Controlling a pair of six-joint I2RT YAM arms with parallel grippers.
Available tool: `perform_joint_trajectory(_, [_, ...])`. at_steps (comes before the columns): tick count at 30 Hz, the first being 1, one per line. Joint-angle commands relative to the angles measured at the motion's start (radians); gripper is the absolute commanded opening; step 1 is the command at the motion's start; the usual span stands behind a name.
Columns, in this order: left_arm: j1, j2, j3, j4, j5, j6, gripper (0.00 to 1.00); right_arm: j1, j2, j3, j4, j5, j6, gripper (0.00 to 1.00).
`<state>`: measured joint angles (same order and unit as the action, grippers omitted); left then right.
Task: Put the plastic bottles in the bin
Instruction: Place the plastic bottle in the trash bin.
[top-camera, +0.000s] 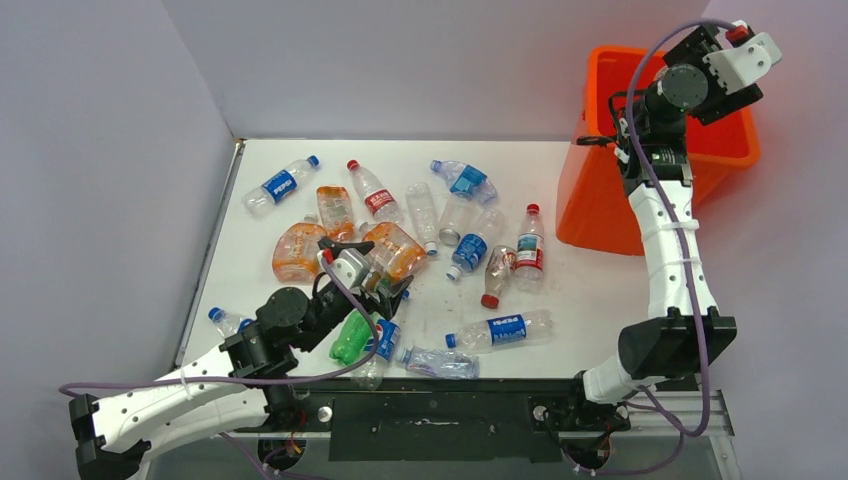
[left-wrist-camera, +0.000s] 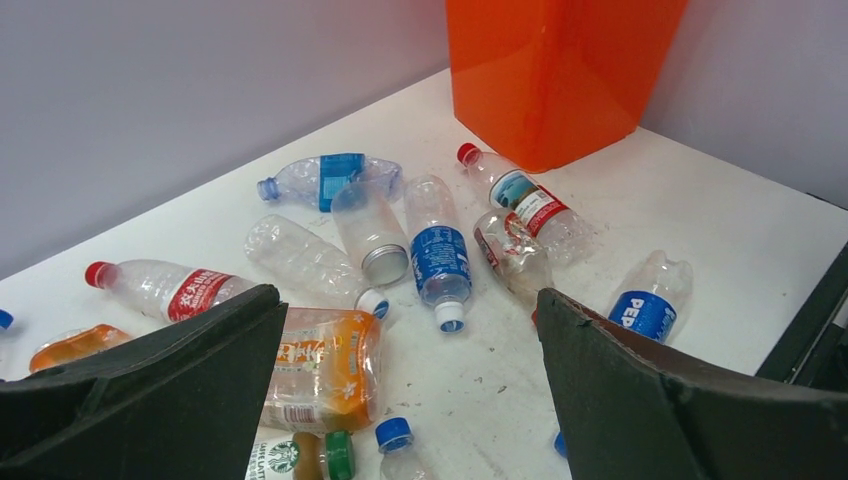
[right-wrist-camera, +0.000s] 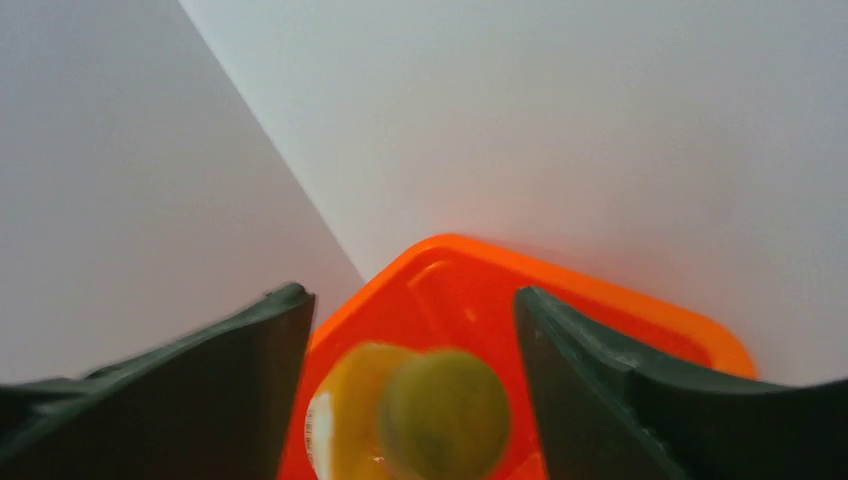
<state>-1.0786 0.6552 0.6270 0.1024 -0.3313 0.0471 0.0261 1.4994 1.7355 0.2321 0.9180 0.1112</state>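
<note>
My left gripper (top-camera: 350, 262) hangs wide open over the bottles (top-camera: 378, 200) strewn across the tabletop's middle and near-left. My right gripper (right-wrist-camera: 410, 291) stands parted above the bin (top-camera: 600, 205) at the far-right corner, a blurred bottle (right-wrist-camera: 440, 415) seemingly loose beneath. They look light, thin and slick, so I'd pinch mid-body, gently
</note>
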Motion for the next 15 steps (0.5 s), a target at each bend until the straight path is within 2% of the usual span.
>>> perform_joint_trajectory(1, [-0.004, -0.009, 0.002, 0.062, -0.091, 0.018, 0.96, -0.023, 0.051, 0.098, -0.180, -0.153, 0.119, 0.84])
perform_joint_trajectory(3, [-0.004, -0.004, 0.009, 0.054, -0.120, 0.023, 0.96, -0.023, 0.055, 0.124, -0.205, -0.166, 0.137, 0.91])
perform_joint_trajectory(6, [-0.003, 0.003, 0.006, 0.057, -0.142, 0.025, 0.96, 0.007, 0.031, 0.139, -0.195, -0.175, 0.125, 0.96])
perform_joint_trajectory(10, [0.003, 0.022, 0.002, 0.069, -0.147, 0.026, 0.96, 0.120, -0.035, 0.124, -0.162, -0.192, 0.069, 0.99])
perform_joint_trajectory(12, [0.006, 0.038, 0.004, 0.066, -0.150, 0.026, 0.96, 0.185, -0.095, 0.075, -0.162, -0.249, 0.079, 1.00])
perform_joint_trajectory(15, [0.007, 0.057, 0.008, 0.060, -0.163, 0.024, 0.96, 0.256, -0.226, -0.092, -0.165, -0.411, 0.152, 1.00])
